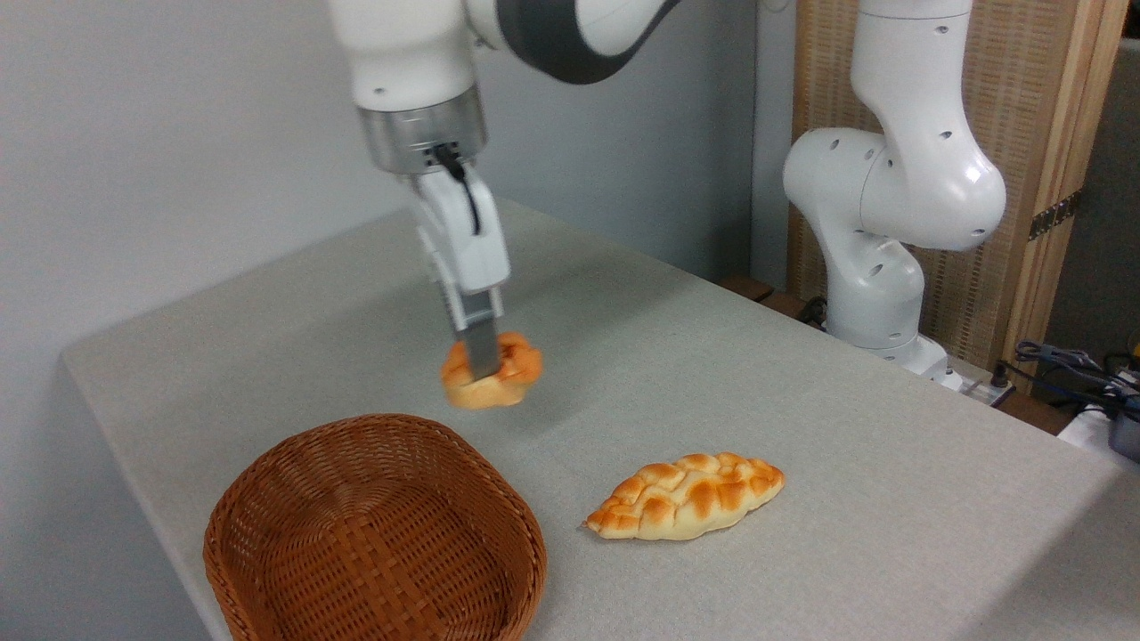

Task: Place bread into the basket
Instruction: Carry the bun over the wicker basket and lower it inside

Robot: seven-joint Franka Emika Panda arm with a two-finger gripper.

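The bread (512,378), a small round orange-golden bun, hangs a little above the table with my gripper (483,361) shut on it from above. One grey finger (479,352) crosses its front; the other is hidden behind the bun. The brown wicker basket (267,481) sits on the table at the lower left, empty. The bun is just beyond the basket's far rim, slightly to its right and higher than it.
A longer braided loaf (686,495) lies on the grey table (802,383) to the right of the basket. The arm's white base (877,285) stands at the back right, with cables (1069,365) beside it. The table's left edge runs close beside the basket.
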